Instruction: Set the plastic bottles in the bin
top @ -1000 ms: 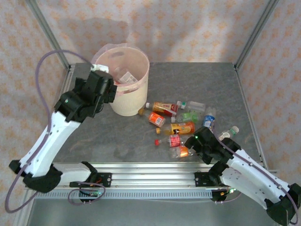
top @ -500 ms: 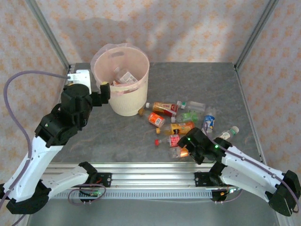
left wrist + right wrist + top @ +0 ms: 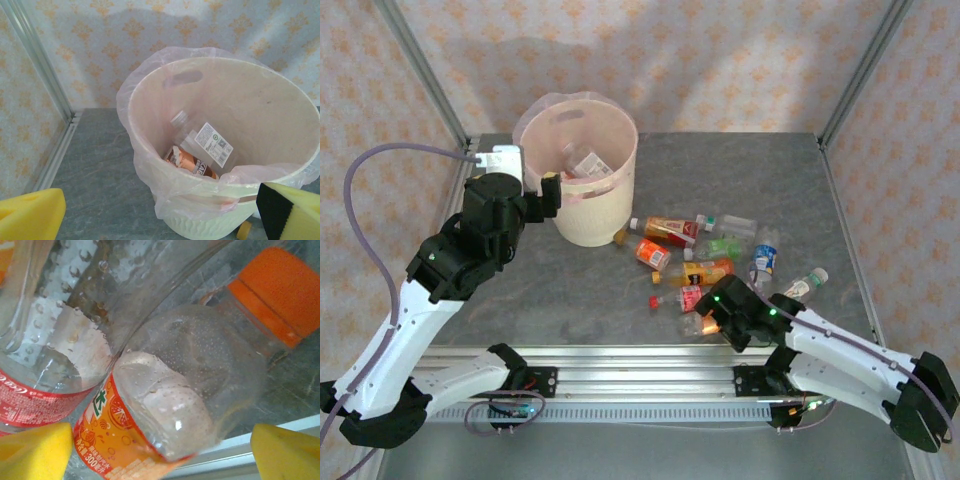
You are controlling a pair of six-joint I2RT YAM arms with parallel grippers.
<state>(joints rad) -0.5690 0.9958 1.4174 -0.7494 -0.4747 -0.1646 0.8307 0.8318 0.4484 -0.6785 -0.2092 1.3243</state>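
The bin [image 3: 582, 205] is a cream bucket with a pink liner at the back left; in the left wrist view the bin [image 3: 280, 125] holds an orange-brown bottle [image 3: 192, 162] and a clear one [image 3: 205, 142]. My left gripper [image 3: 549, 190] hangs open beside the bin's left wall, its yellow pads [image 3: 30, 215] wide apart and empty. Several plastic bottles [image 3: 708, 270] lie scattered right of the bin. My right gripper [image 3: 712, 318] is down over the nearest one, an orange-labelled bottle [image 3: 696, 324]. That orange-labelled bottle [image 3: 165, 405] with its orange cap [image 3: 280, 290] lies between my open right gripper's [image 3: 160, 452] pads, not squeezed.
A red-labelled bottle [image 3: 35, 365] lies against the orange-labelled one. The metal rail [image 3: 640, 358] runs just below the right gripper. The red-labelled bottle's red cap [image 3: 655, 301] is at the left of the pile. Frame posts [image 3: 425, 75] stand at the table's back corners.
My left gripper has turned, staying at the bin's left side. My right gripper has slid left and down over the orange-labelled bottle.
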